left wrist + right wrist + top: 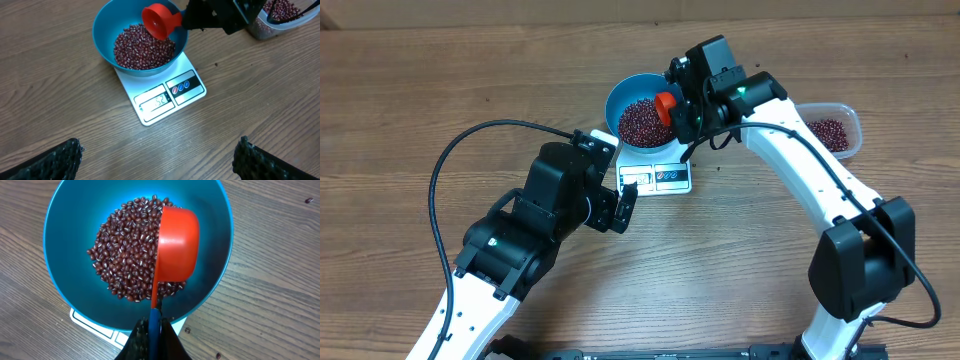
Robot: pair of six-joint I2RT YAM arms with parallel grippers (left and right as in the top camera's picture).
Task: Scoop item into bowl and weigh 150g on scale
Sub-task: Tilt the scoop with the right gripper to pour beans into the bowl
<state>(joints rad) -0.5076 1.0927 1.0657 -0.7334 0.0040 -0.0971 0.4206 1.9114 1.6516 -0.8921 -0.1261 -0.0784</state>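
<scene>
The blue bowl (619,98) stands on the white scale (666,178) and holds a heap of red-brown beans (640,122). My right gripper (155,327) is shut on the blue handle of a red scoop (176,240). The scoop hangs over the bowl (65,245), tipped on its side above the beans (125,255). In the left wrist view the scoop's mouth (159,21) faces left and looks empty. My left gripper (160,160) is open over bare wood just in front of the scale (170,97), with nothing between its fingers (65,157).
A clear plastic tub (850,115) with more beans sits on the table right of the right arm. A few stray beans (218,355) lie on the wood beside the scale. The left arm's black cable loops across the left side of the table.
</scene>
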